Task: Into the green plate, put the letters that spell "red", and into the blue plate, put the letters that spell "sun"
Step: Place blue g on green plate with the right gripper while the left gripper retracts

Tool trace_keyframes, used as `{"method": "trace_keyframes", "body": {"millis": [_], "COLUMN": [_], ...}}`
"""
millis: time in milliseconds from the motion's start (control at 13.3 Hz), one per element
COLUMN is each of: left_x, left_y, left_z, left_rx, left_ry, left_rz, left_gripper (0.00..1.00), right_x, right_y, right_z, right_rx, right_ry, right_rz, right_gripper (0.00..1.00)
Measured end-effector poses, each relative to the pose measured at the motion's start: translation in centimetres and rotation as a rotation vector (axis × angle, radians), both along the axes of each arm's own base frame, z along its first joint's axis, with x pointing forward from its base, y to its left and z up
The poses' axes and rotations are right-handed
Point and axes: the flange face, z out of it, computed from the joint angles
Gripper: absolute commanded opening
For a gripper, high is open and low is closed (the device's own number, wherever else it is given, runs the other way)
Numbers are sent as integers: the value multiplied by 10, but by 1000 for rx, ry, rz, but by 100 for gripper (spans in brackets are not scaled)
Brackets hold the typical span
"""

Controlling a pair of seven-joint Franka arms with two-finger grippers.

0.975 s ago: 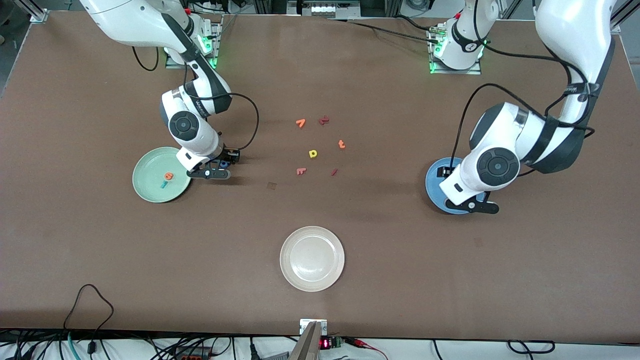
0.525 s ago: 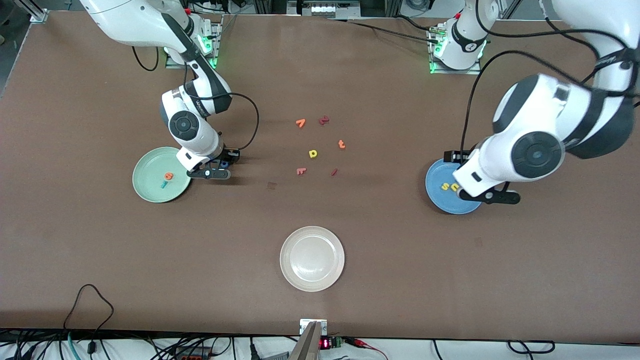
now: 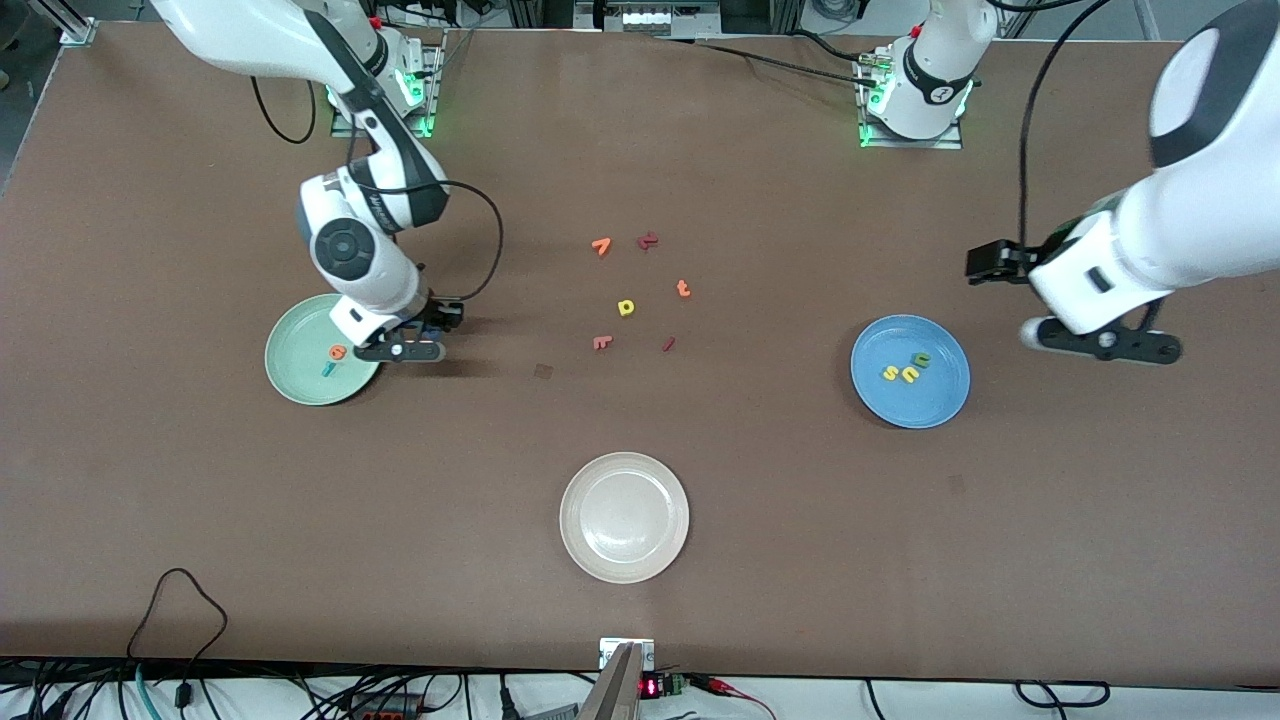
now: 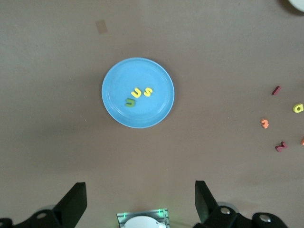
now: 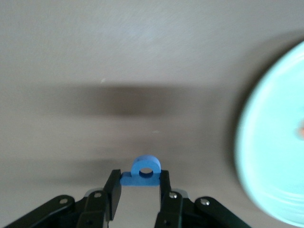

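Carrying the last letter toward the green plate [image 3: 300, 385].
Right gripper [image 5: 138, 190] clamps the blue d [image 5: 144, 171] beside the plate's rim; a shallow pinch could drop it short. Left gripper [image 4: 137, 204] rises, jaws apart, away from the blue plate [image 4: 156, 111].

the front view looks down from high across the whole table. the left wrist view looks straight down from well up, sharing the blue plate [image 4: 137, 92] with it. the right wrist view sits close to the tabletop, sharing the green plate [image 5: 275, 142].
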Motion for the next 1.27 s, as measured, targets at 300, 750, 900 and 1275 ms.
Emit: {"method": "trace_keyframes", "body": {"millis": [300,750,900,1275], "left_x": [-21,-46,-48,-49], "left_y": [13,27,28,22], "left_z": [12,32,32,34], "left_rx": [17,30,31,30], "left_ry": [-138,-249,-252,-256], "left_rz": [15,49,52,40], "left_gripper": [100,100,100,100], "right_x": [27,26,25,41], "right_y": [-115,-169,-177,-183], "right_z": [50,-14,-22,42], "right_rx": [5,35,36,15], "right_ry": [-23,16,22,-39], "right_rz": [61,46,33,30], "right_gripper": [10,100,100,100]}}
